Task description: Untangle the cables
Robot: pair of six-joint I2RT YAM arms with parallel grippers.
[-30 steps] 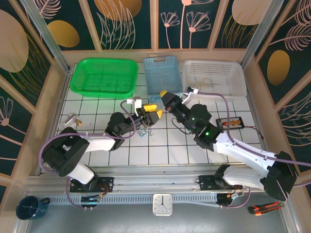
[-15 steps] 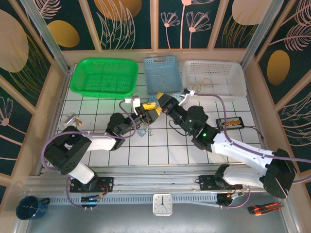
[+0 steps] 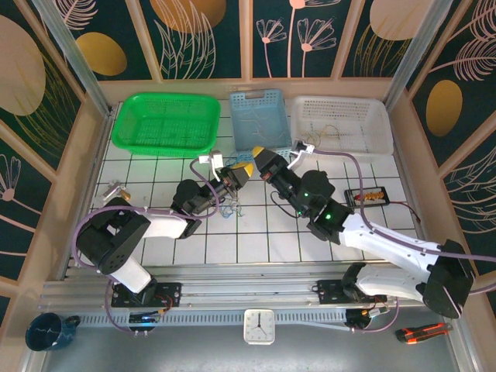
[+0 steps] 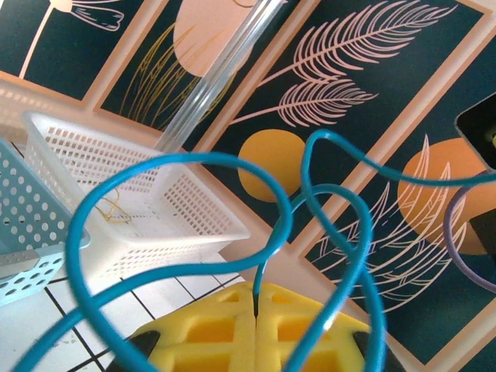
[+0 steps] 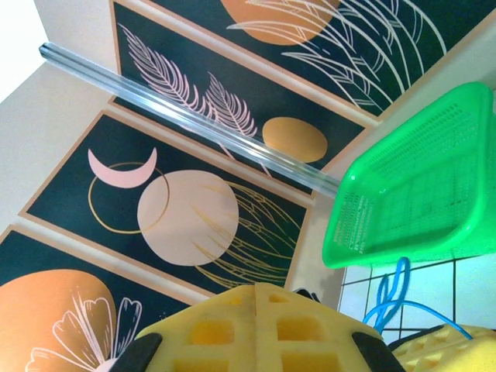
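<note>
Top view: the cable tangle [image 3: 230,204] was small and hard to resolve. It sat low over the white-tiled worktop [image 3: 256,232], just below the left claw [image 3: 241,168]. No colours besides blue could be separated.

Left wrist view: the blue cable [image 4: 178,159] formed wide open loops, cut off at the frame edges. One strand ran into the seam of the clenched pads, so the left claw was grasping it.

Right claw [image 3: 260,153]: pads pressed together; whether anything was pinched between them could not be told.
</note>
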